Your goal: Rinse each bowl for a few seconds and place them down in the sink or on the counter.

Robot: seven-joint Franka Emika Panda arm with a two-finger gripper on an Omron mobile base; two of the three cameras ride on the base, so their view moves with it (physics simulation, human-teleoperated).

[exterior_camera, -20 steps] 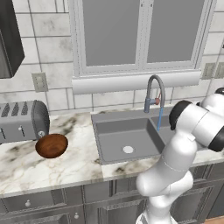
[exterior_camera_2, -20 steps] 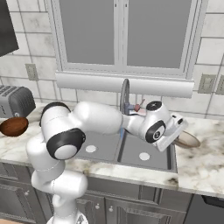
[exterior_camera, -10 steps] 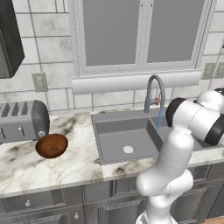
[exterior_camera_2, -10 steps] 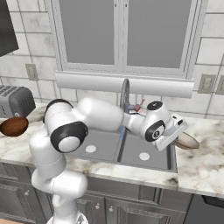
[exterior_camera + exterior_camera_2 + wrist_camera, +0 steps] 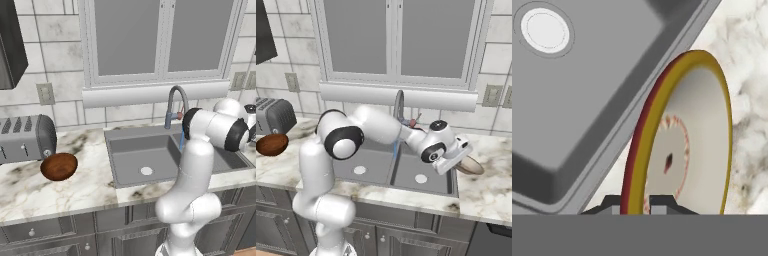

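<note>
My gripper [image 5: 460,158] is shut on the rim of the pale beige bowl [image 5: 472,165], which it holds on edge just above the marble counter [image 5: 491,185] to the right of the sink [image 5: 442,186]. In the hand view the fingertips [image 5: 658,205] pinch the yellow-rimmed bowl [image 5: 692,135], with the sink's right basin [image 5: 587,100] and its drain to the left. The reddish-brown bowl [image 5: 59,166] sits upright on the counter [image 5: 75,195] left of the sink [image 5: 125,137], in front of the toaster. It also appears in the right base view [image 5: 272,144].
A grey gooseneck faucet [image 5: 175,100] stands behind the sink, with a thin blue stream of water [image 5: 395,149] falling from it. A silver toaster [image 5: 25,137] stands at the far left. My arm reaches across above the sink.
The gripper, still shut on the beige bowl, has sunk slightly toward the counter right of the sink. The arm's elbow has risen a little.
</note>
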